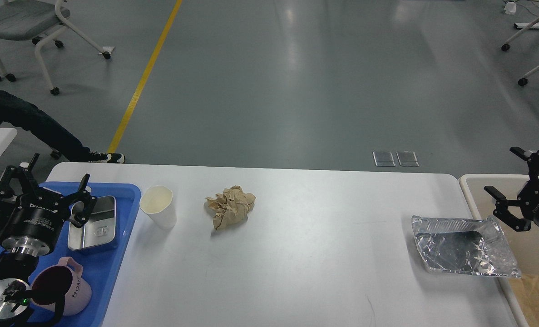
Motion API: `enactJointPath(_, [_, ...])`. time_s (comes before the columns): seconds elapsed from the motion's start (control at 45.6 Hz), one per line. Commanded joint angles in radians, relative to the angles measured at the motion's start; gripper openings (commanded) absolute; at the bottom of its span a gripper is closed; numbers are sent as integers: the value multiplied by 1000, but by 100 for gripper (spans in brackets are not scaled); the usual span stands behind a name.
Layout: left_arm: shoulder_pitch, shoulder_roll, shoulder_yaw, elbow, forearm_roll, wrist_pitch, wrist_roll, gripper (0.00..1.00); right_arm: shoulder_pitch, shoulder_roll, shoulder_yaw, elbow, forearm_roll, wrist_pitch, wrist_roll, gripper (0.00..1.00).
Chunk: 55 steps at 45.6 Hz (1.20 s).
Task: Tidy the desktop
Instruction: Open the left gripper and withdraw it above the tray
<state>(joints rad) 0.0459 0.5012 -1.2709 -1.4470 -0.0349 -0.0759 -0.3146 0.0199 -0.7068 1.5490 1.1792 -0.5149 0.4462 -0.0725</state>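
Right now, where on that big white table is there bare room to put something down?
The white desktop is bare between the crumpled brown paper ball and the crinkled foil tray, and along the near edge. The blue plastic tray at left is crowded; the white paper cup stands beside it.

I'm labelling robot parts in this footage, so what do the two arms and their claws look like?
Both are black. The left claw has two angular black fingers on a round black body with white lettering, above a shiny silver ring; thin black cables run beside it. The right claw has the same angular black fingers and a black body with faint white lettering. No sleeves or coverings.
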Motion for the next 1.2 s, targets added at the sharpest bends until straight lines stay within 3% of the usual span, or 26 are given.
enactJointPath(0.0, [8,3,-5,0,0,-2,5,96,-35,-68,14,75,-62,-4,3,100])
enactJointPath(0.175, [17,8,-4,2,3,2,2,96,-38,-108,95,88,-356,-38,5,100])
enactJointPath(0.329, [35,13,-8,-1,4,2,-1,96,-38,-108,123,111,-641,-147,7,100])
enactJointPath(0.438, [40,8,-27,16,6,2,-6,96,-47,-126,120,141,-775,-141,19,100])
enactJointPath(0.57, [32,11,-25,17,10,-15,-58,96,-95,-220,69,240,-781,-55,26,100])
enactJointPath(0.745, [28,53,-27,19,20,-38,-80,96,-104,-344,-21,330,-908,-44,26,100])
enactJointPath(0.92, [31,56,-19,19,67,-42,-182,96,-120,-379,-30,408,-1194,-50,36,100])
enactJointPath(1.052, [29,54,-16,19,95,-64,-187,96,-235,-508,-40,464,-1245,-52,36,100])
enactJointPath(1.183, [29,54,-16,20,95,-64,-186,96,-256,-550,-44,484,-1304,-60,36,100])
